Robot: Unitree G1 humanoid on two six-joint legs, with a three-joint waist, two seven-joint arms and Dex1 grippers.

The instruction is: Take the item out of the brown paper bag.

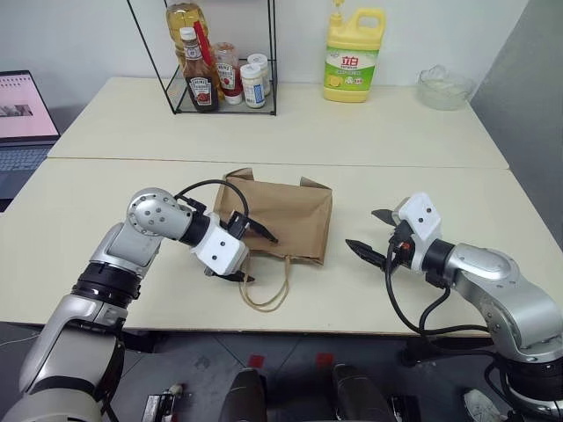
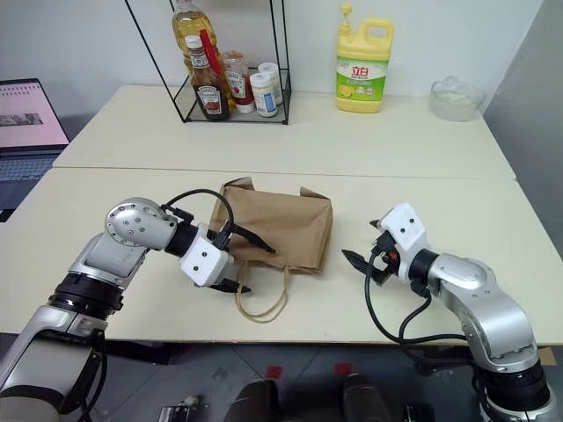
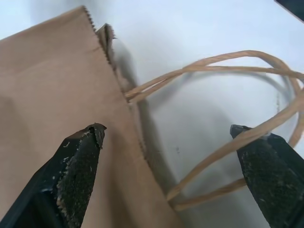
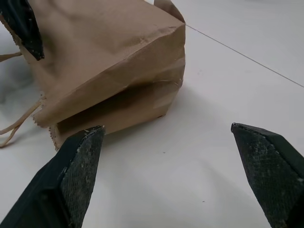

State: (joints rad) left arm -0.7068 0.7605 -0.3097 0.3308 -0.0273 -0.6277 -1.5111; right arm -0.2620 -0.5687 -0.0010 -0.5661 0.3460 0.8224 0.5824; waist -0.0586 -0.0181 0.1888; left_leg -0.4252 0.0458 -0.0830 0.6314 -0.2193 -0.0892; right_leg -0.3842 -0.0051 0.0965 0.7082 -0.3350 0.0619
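Note:
The brown paper bag (image 1: pixel 286 215) lies flat on the middle of the table, its cord loop handles (image 1: pixel 268 294) trailing toward the front edge. The item is hidden. My left gripper (image 1: pixel 260 258) is open at the bag's front left corner. One finger (image 3: pixel 80 166) is over the paper by the serrated mouth edge, and the other finger (image 3: pixel 266 161) is beside the handle cords (image 3: pixel 213 66). My right gripper (image 1: pixel 363 229) is open a short way right of the bag, pointing at its side (image 4: pixel 109 71) without touching it.
At the back stand a wire rack (image 1: pixel 220 79) with sauce bottles, a yellow detergent jug (image 1: pixel 354 54) and a glass bowl (image 1: pixel 444 86). A laptop (image 1: pixel 22 114) sits at the far left. A seam (image 1: pixel 264 161) divides the two tabletops just behind the bag.

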